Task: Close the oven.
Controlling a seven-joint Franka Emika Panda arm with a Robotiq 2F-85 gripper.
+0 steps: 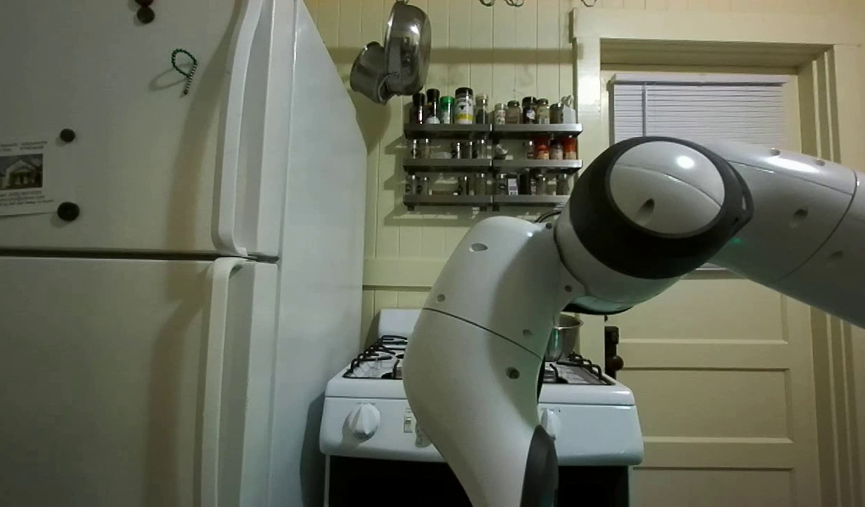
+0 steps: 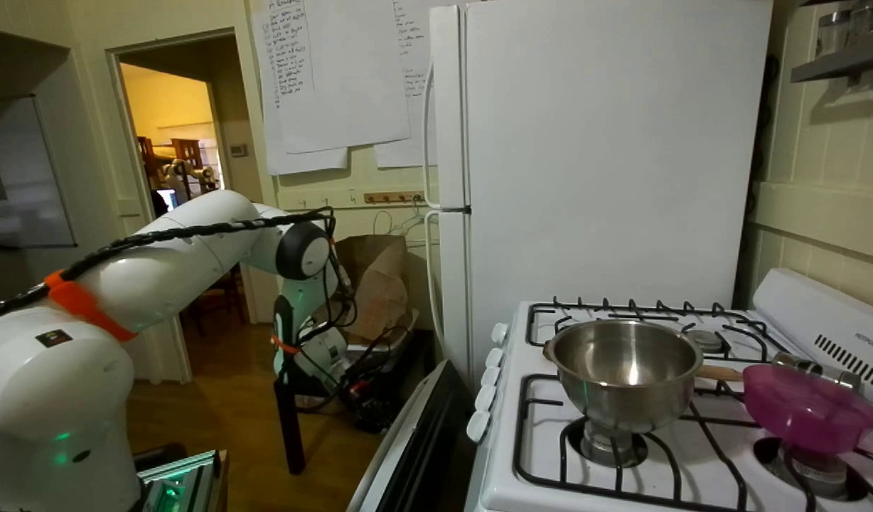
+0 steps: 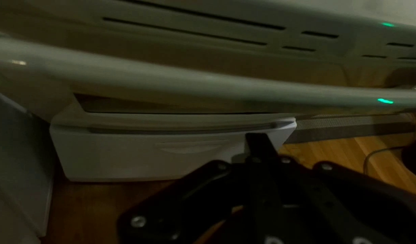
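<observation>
The black two-fingered metal pincer (image 3: pixel 257 138) looks pressed together — and ahead of it stands the white freestanding gas oven (image 1: pixel 594 431), its white-and-black door (image 2: pixel 416 446) tilted open. In the wrist view the door's long, rounded white handle bar (image 3: pixel 194 82) crosses above the pincer, clear of its tips, while the oven's flat white lower drawer (image 3: pixel 143 159) shows behind them.

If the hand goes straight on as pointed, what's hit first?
Probably the gas range: the hand points toward its lower drawer and the open oven door above. Depth is unclear; can't say which first.
</observation>
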